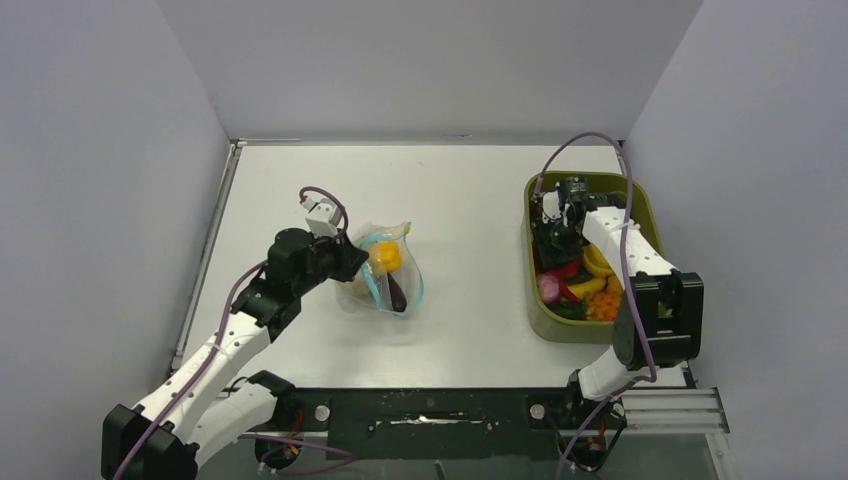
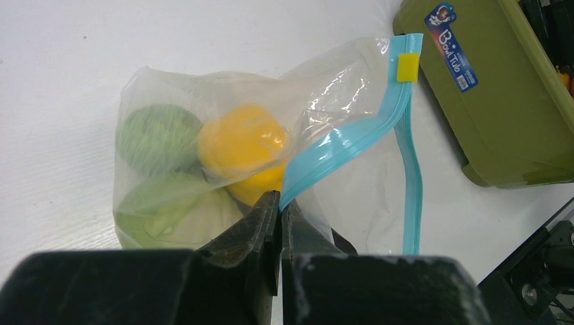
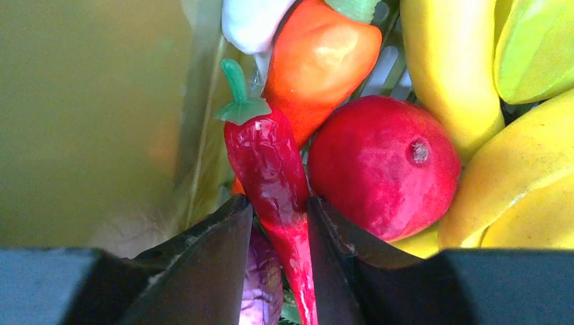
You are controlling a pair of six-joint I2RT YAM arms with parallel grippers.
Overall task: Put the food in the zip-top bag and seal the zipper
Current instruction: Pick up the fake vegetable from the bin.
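An olive-green bin (image 1: 575, 330) sits at the right of the top view on a white table (image 1: 470, 200), which pale walls (image 1: 430, 60) close in at left, right and top. In the left wrist view the bin fills the upper right corner, a blue sticker (image 2: 451, 45) on its side.

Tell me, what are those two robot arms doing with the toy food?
The left gripper pinches the zipper of the zip-top bag, which is open and holds a green toy and a yellow toy. The right gripper is down in the green bin, fingers either side of a red chilli.
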